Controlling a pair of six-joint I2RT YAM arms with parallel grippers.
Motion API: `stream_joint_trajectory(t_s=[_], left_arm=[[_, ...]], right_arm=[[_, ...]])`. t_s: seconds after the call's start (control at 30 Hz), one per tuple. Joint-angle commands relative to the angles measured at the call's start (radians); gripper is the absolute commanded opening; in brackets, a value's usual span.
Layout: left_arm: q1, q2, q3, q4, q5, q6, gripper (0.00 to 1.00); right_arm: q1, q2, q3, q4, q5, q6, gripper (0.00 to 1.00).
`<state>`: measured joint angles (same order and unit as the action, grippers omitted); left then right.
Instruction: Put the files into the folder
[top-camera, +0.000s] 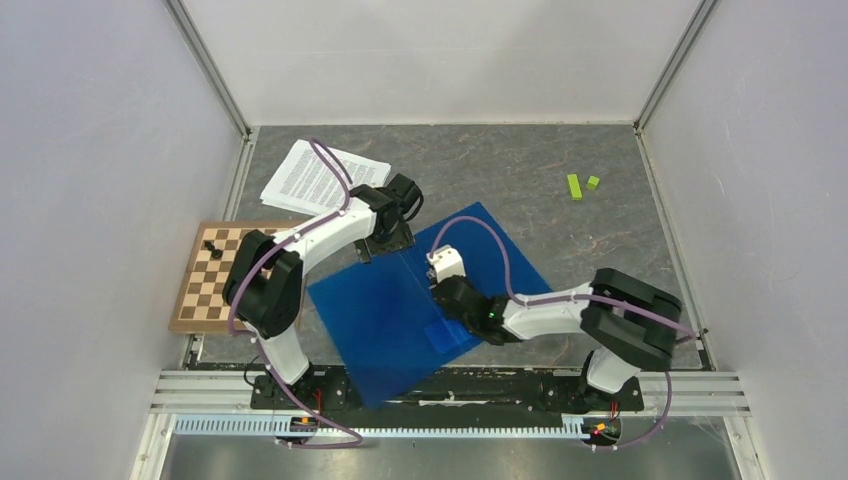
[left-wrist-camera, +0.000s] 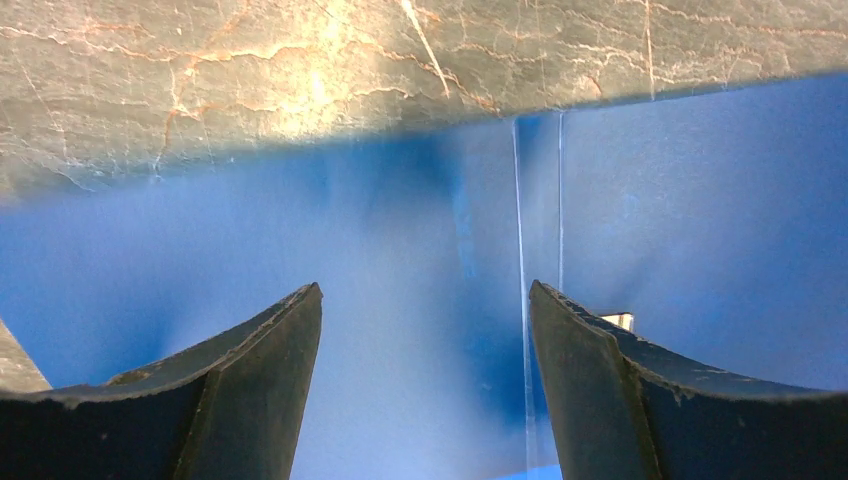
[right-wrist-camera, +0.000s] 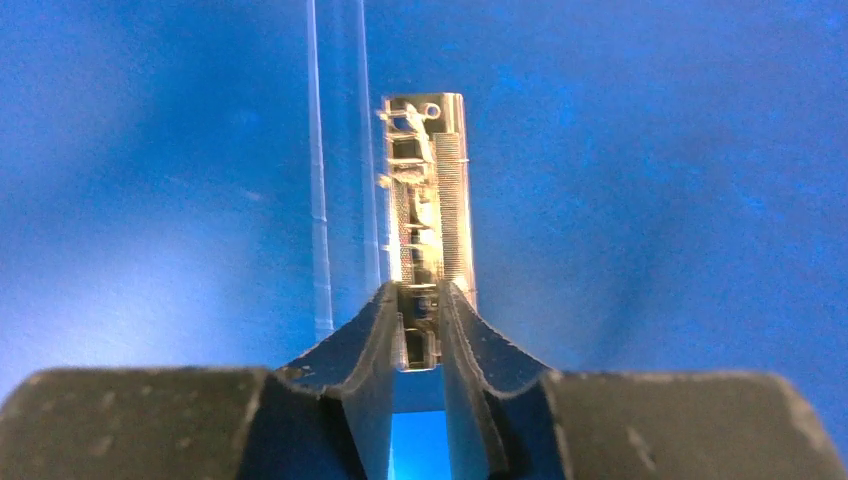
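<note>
A brown and cream checkered wooden chessboard (top-camera: 205, 290) lies flat on the left side of the grey, stone-look table top (top-camera: 520, 170), close to the left wall. One small black chess piece (top-camera: 210, 246) sits on the board near its far edge. Far over on the right lie two little bright green blocks, a long one (top-camera: 574, 186) and a short one (top-camera: 593, 182), just beside each other. Plain white walls (top-camera: 100, 150) stand around the table. A silver metal rail (top-camera: 450, 385) runs along the near edge.
</note>
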<state>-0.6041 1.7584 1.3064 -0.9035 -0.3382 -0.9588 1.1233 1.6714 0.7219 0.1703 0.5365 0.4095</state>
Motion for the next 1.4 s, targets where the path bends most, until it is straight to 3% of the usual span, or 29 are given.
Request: stream_joint_trajectory(t_s=[0.0,0.17,0.37,0.6,0.83,1.03,1.13,1.27,1.37], left_arm=[[-0.057,-0.013,0.014,-0.008,-0.068,-0.058,0.82],[-0.137,0.037,0.008,0.005,-0.037,-0.159,0.78],[-0.196,0.089,-0.075,0.138,0.034,-0.236,0.74],[-0.203,0.116,-0.164,0.241,-0.041,-0.312,0.73],[-0.205,0.127,-0.149,0.291,-0.096,-0.327,0.76],[-0.204,0.171,-0.007,0.171,-0.182,-0.300,0.91],[-0.204,0.215,0.065,0.123,-0.172,-0.276,0.93],[-0.204,0.244,0.119,0.092,-0.176,-0.268,0.90],[-0.203,0.288,0.140,0.041,-0.199,-0.286,0.83]], right_arm=[[-0.007,-0.114,-0.206,0.155,-0.070,-0.138,0.19],[-0.011,-0.189,-0.306,0.197,-0.121,-0.219,0.17],[-0.011,-0.198,-0.339,0.222,-0.170,-0.244,0.18],[-0.011,-0.209,-0.325,0.225,-0.234,-0.281,0.21],[-0.013,-0.195,-0.280,0.204,-0.278,-0.329,0.22],[-0.044,-0.196,-0.277,0.209,-0.354,-0.342,0.22],[-0.064,-0.199,-0.280,0.213,-0.380,-0.343,0.21],[-0.101,-0.211,-0.300,0.237,-0.409,-0.331,0.21],[-0.133,-0.233,-0.326,0.256,-0.436,-0.321,0.20]])
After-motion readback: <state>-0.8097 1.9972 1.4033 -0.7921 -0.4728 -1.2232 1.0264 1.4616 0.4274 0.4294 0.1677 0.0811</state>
